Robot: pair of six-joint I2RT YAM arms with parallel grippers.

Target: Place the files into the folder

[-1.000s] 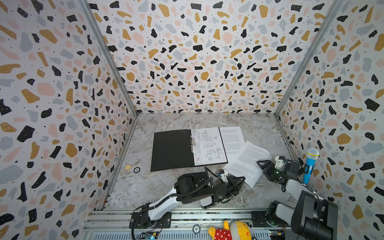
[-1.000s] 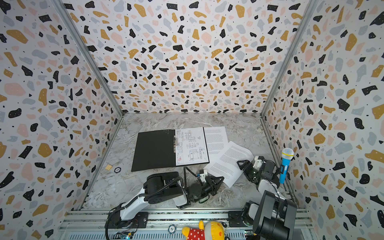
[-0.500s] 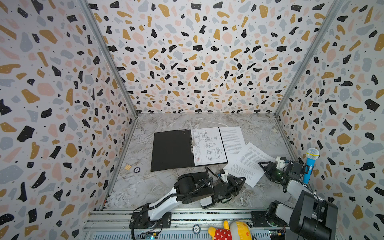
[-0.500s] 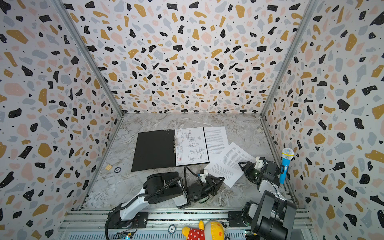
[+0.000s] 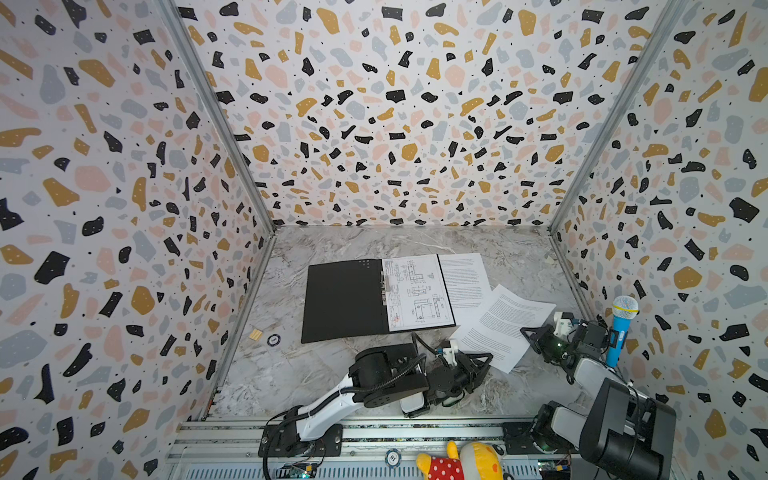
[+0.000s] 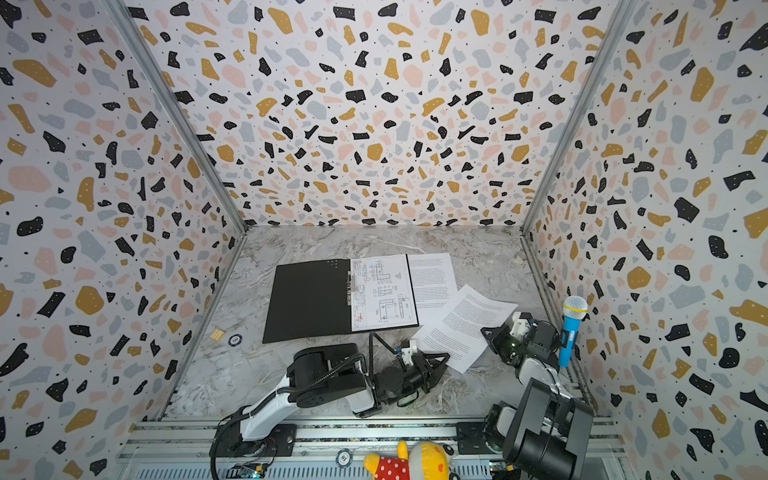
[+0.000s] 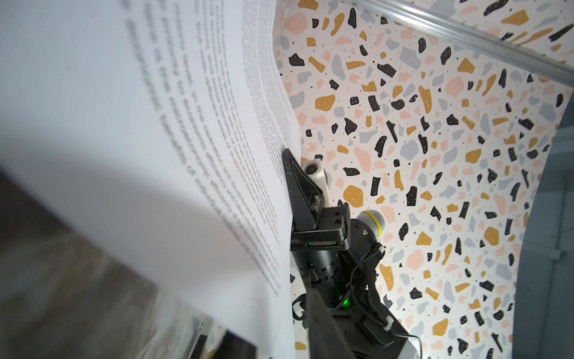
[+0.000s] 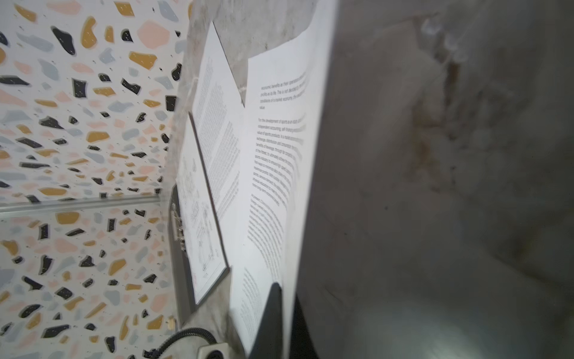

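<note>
Marble tabletop (image 5: 291, 374) between speckled walls (image 5: 395, 124): the right gripper (image 5: 527, 331) is pinched onto the edge of the skewed text sheet (image 5: 505, 326), whose near corner meets the left gripper (image 5: 485, 358), its jaws slightly open. Beyond the left gripper lies the open folder (image 5: 345, 299), with the drawing sheet (image 5: 417, 293) on its black inside and the other text sheet (image 5: 467, 276) just beside it

Contents: one folder (image 5: 345, 299), three paper sheets (image 5: 507, 324), two robot arms (image 5: 386, 374), one toy microphone (image 5: 621, 328), one plush toy (image 5: 457, 463), two round tokens (image 5: 273, 340), one wooden chip (image 5: 255, 334).
</note>
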